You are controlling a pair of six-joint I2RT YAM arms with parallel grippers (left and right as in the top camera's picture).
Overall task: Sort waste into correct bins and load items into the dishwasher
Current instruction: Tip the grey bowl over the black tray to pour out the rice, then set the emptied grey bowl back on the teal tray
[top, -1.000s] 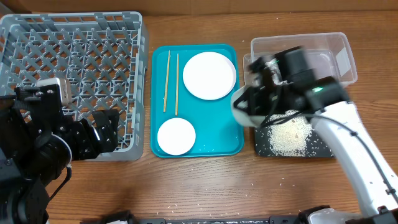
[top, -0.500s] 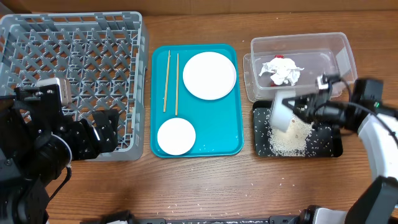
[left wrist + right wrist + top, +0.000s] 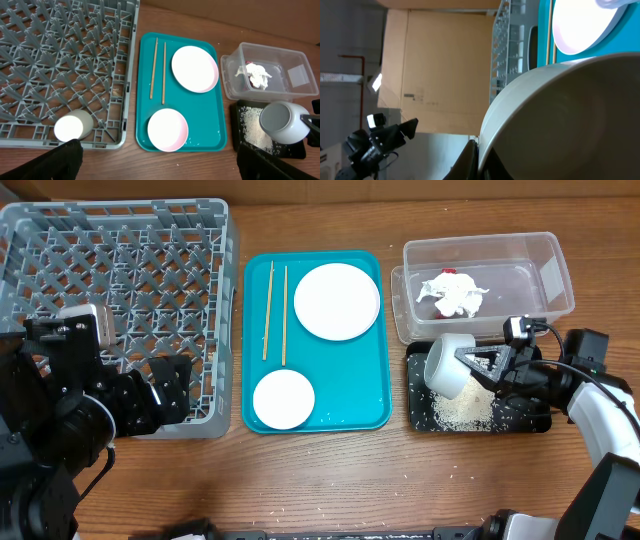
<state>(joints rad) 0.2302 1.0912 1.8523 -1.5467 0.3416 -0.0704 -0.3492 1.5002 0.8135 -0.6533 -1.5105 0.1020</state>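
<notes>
- Fingers [image 3: 484, 363] of the right gripper [image 3: 470, 365] are clenched on the rim of the grey-green bowl [image 3: 446, 365], which is tipped on its side above the black tray [image 3: 535, 420].
- Loose rice [image 3: 465, 408] lies scattered on that tray, thickest just beside the bowl.
- Behind the tray is the clear tub [image 3: 545, 275], with the crumpled tissue [image 3: 458, 295] and the red wrapper [image 3: 449, 275] inside it.
- The left gripper [image 3: 165, 388] is spread wide with nothing in it, over the near edge of the dish rack [image 3: 120, 270].
- The white cup [image 3: 72, 126] is in the rack, close to its near wall.
- On the teal tray [image 3: 360, 395] between rack and bins lie the two chopsticks [image 3: 276, 310], the pink plate [image 3: 337, 301] and the small pink bowl [image 3: 283, 399].
</notes>
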